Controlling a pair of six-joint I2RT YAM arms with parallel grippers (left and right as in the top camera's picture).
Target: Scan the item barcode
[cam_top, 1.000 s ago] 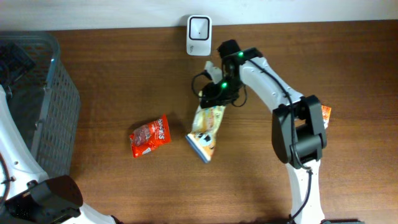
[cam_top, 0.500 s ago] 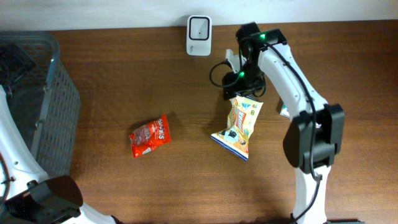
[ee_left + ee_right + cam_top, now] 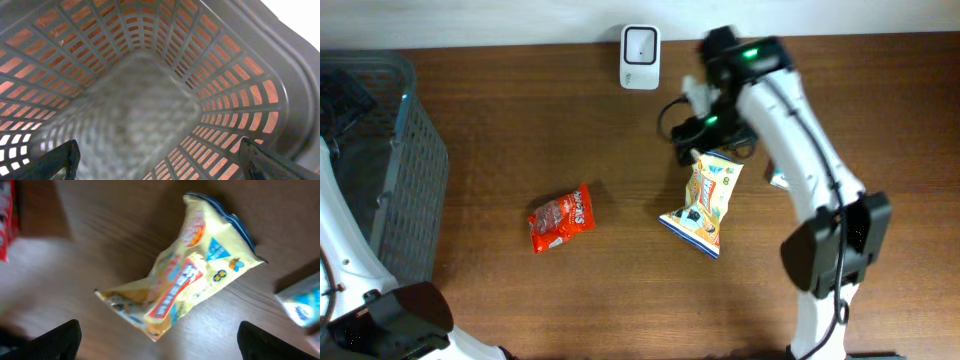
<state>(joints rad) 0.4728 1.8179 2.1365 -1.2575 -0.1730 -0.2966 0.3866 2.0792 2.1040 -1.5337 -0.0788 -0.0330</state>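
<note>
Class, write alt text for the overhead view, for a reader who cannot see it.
A yellow crinkled snack bag lies on the brown wooden table, with the right arm's open pincer over one end of it. Farther along lies a red snack packet; a white scanner stands at the table's far edge, a grey slotted basket at one end.

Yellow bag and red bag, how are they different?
The yellow bag is bigger than the red bag. The yellow bag lies close by the right gripper; the red bag lies alone, further left. Both are snack packets lying on the table.
</note>
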